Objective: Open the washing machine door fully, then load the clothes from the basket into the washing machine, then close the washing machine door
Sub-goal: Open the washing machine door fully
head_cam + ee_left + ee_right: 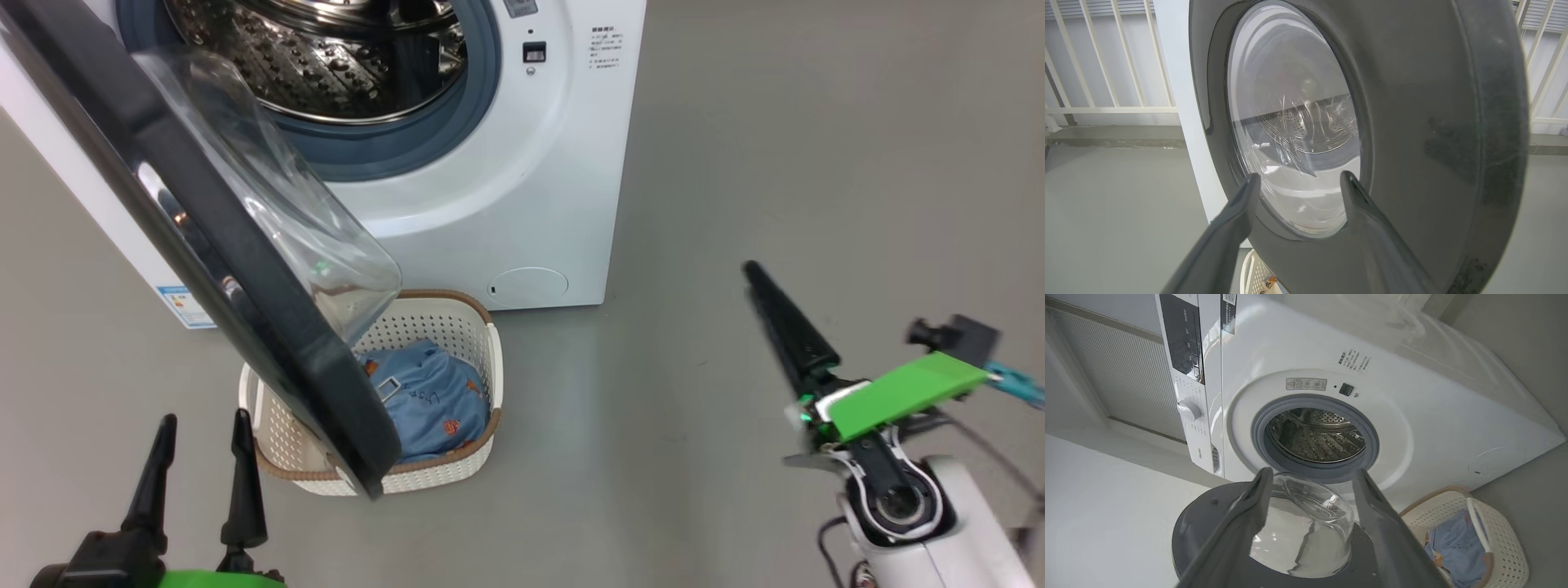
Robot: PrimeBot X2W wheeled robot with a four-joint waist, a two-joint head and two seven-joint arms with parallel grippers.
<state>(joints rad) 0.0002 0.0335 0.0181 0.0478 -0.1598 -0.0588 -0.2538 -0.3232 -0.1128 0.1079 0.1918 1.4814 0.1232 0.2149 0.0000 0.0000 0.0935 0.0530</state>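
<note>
The washing machine door was found swung partway out over the basket, which was set on the floor just before the washing machine, so the clothes were half covered; fuller opening was judged necessary. The left gripper and right gripper were spread and empty. The door's outer face was shown from the left wrist, its glass bowl and the drum from the right.

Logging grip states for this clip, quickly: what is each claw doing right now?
Left claw: open, holding nothing.
Right claw: open, holding nothing.
</note>
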